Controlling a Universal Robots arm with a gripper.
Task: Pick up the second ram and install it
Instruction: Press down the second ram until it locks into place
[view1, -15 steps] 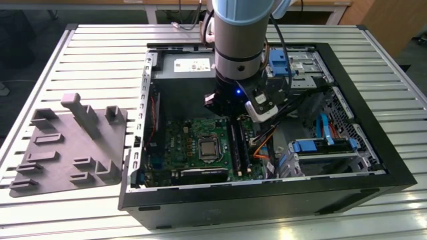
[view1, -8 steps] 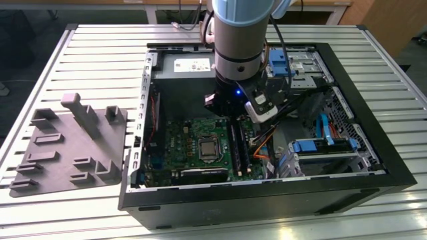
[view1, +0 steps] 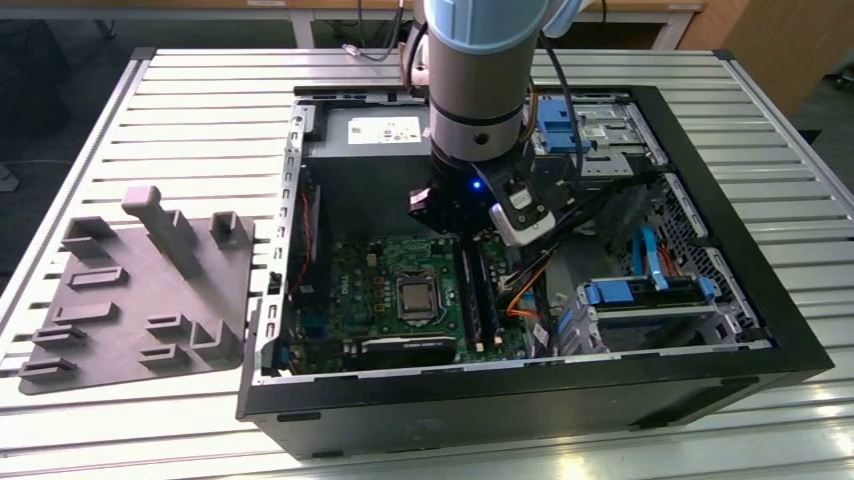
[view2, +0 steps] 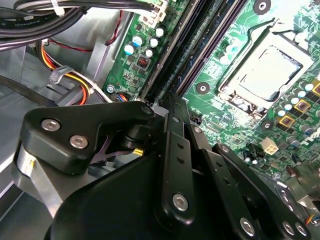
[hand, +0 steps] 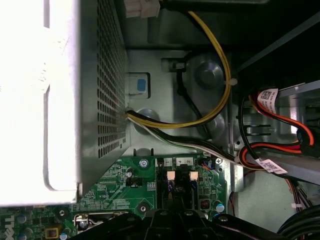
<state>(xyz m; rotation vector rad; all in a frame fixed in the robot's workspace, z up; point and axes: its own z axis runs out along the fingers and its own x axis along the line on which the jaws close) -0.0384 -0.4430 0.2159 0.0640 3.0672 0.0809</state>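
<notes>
Second wrist view puts my claw (view2: 172, 107) lowest in frame, its fingers (view2: 175, 150) together over the memory slots (view2: 200, 55), shut with nothing between them. Beyond, at upper right, sits the processor socket (view2: 265, 70). With a stick in the grip, any tilt would risk it jamming against slot latches.

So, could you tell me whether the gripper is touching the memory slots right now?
Cannot tell. In the second wrist view the gripper ends right over the memory slots, but its own linkage hides the tips, so neither contact nor gap shows.
</notes>
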